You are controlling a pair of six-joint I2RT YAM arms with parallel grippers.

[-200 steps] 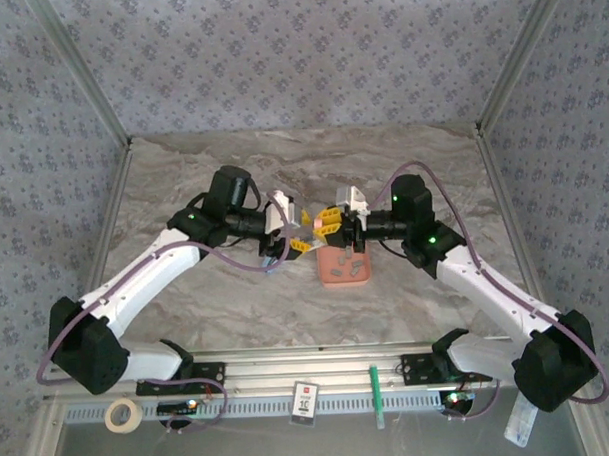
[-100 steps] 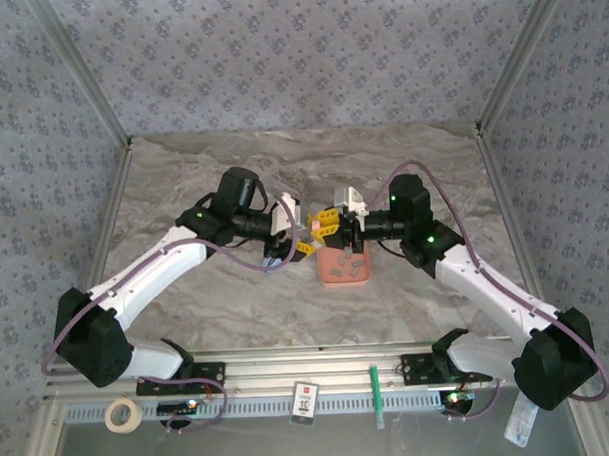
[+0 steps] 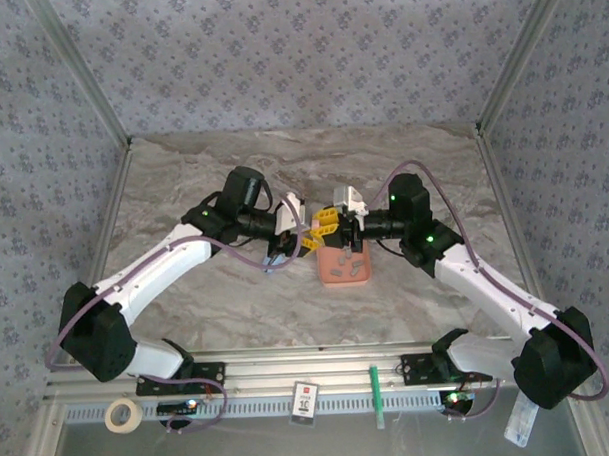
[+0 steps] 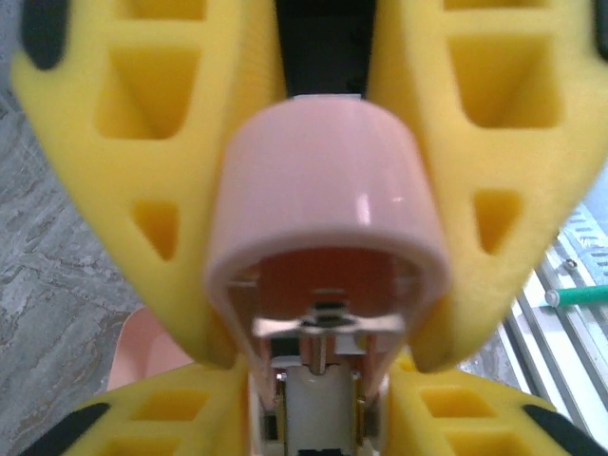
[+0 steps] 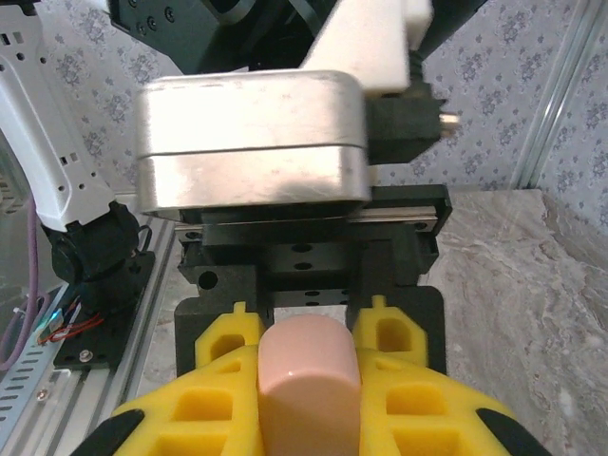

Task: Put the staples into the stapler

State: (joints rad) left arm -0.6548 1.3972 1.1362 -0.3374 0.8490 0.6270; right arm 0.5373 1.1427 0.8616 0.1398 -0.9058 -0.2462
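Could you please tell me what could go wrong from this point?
The left gripper and right gripper both clamp the small pinkish plastic stapler, with their fingers crowded together; uneven pulling could twist it loose. It hangs close to the salmon-pink plastic tray, so a drop might land there and scatter the grey metal staple strips.

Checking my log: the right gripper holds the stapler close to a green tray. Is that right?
No. The tray is salmon-pink, not green, as the top external view shows. The right gripper does hold the stapler close to it.
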